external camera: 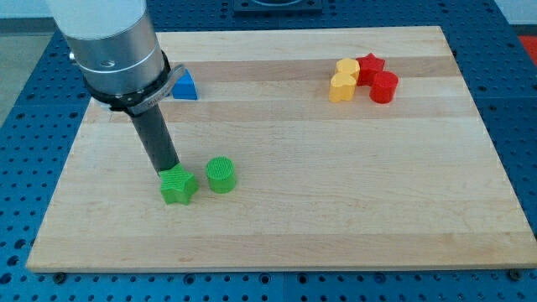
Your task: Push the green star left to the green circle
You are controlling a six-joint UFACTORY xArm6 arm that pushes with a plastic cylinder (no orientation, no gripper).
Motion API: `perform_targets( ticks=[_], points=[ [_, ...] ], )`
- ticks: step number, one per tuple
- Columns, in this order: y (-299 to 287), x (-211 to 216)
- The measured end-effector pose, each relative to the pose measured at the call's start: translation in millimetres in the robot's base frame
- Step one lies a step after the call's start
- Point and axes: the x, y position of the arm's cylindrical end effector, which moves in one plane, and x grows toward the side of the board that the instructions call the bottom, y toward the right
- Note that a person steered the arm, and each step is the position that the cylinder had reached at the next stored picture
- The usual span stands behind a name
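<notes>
My tip [167, 170] has no hand to open and grips nothing; it touches the green star [179, 186] just below it. The green circle [221, 174] sits beside, rightward: pushing downward risks sliding the star away.

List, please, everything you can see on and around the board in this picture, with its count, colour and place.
wooden board: one, light wood, fills most of the view
blue base: one, blue with holes, around the board
green star: one, green, lower left of the board
green circle: one, green, just to the view's right of the star, a small gap between
blue block: one, blue, upper left, partly hidden by the arm; shape unclear
yellow blocks: two, yellow, upper right, touching
red blocks: two, red, right beside the yellow ones
arm: one, grey, upper left
my tip: one, dark rod, at the star's upper left edge
</notes>
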Motion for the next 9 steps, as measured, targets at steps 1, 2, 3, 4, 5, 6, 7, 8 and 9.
perform_targets(
  ticks=[1, 2, 3, 4, 5, 6, 7, 8, 9],
  points=[
    [-11, 0],
    [-38, 15],
    [-41, 65],
    [-30, 77],
    [-8, 44],
    [-1, 39],
    [1, 38],
    [1, 39],
    [1, 33]
  ],
)
